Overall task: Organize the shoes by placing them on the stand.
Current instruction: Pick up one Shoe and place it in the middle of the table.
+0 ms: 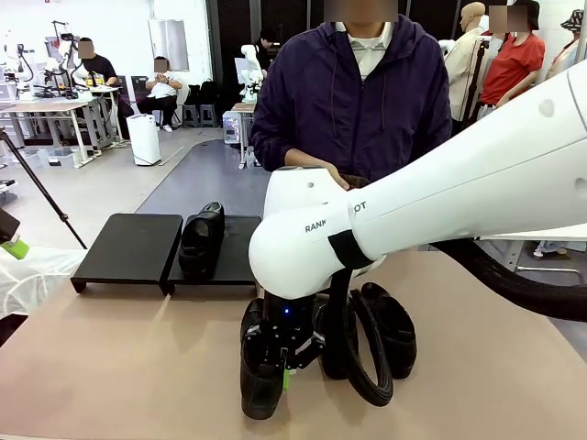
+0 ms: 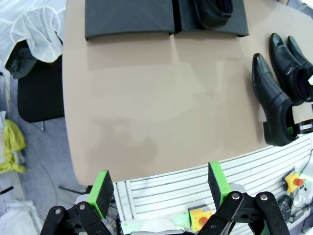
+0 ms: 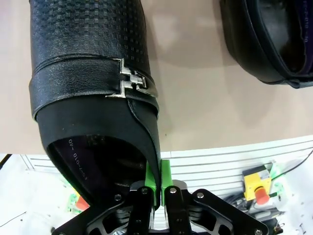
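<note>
Clamping of the shoe (image 3: 88, 63) collar by the right gripper (image 3: 157, 182) is confirmed in its wrist view; the left gripper (image 2: 159, 177) is seen released.

The white casing of the right arm (image 1: 330, 225) carries black letters, partly hidden by a black strap: "RANK" and "OT". In the right wrist view, pale figures stamped inside the shoe (image 3: 88, 73) read roughly "010 - 40", with the start unclear.
</note>
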Available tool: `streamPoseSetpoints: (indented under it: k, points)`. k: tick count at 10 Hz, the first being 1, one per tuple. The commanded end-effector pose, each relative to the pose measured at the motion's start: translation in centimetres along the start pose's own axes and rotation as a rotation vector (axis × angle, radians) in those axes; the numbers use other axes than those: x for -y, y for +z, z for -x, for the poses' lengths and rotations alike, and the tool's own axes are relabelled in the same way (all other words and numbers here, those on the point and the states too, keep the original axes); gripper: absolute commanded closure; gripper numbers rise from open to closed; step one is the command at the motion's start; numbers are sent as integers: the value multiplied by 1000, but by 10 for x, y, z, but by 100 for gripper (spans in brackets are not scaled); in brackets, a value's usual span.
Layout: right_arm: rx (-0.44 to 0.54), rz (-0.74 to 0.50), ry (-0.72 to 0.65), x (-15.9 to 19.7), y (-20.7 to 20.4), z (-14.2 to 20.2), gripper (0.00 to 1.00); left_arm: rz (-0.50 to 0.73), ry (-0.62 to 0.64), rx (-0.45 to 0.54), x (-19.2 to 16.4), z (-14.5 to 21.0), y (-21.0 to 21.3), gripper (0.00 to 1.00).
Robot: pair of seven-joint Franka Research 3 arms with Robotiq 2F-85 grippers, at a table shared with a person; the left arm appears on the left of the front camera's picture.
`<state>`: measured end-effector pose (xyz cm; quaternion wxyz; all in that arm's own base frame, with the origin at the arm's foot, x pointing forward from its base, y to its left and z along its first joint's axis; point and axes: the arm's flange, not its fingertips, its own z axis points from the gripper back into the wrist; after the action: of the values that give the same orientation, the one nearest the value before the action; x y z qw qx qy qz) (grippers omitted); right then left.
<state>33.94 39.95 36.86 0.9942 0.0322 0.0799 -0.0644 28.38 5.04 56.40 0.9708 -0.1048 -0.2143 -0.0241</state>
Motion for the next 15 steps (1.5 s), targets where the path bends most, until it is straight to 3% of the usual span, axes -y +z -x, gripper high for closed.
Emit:
streamPoseSetpoints:
  k: [1, 2, 6, 9, 11, 13, 15]
  points:
    - [28, 19, -23, -12, 4, -2, 36, -11, -3, -8, -3, 2, 0, 0]
    - [28, 21, -22, -12, 4, -2, 0, -11, -3, -8, -3, 2, 0, 0]
    - [24, 13, -11, -9, 6, 1, 0, -11, -3, -8, -3, 2, 0, 0]
    - [44, 35, 16, 8, 39, 19, 0, -11, -3, -8, -3, 2, 0, 0]
    - [34, 24, 77, 56, 89, 41, 0, -11, -3, -8, -3, 2, 0, 0]
    - [28, -72, 106, 146, 153, 48, 0, -11, -3, -8, -3, 2, 0, 0]
    - [-16, -183, 170, 232, 184, 43, 0, -11, -3, -8, -3, 2, 0, 0]
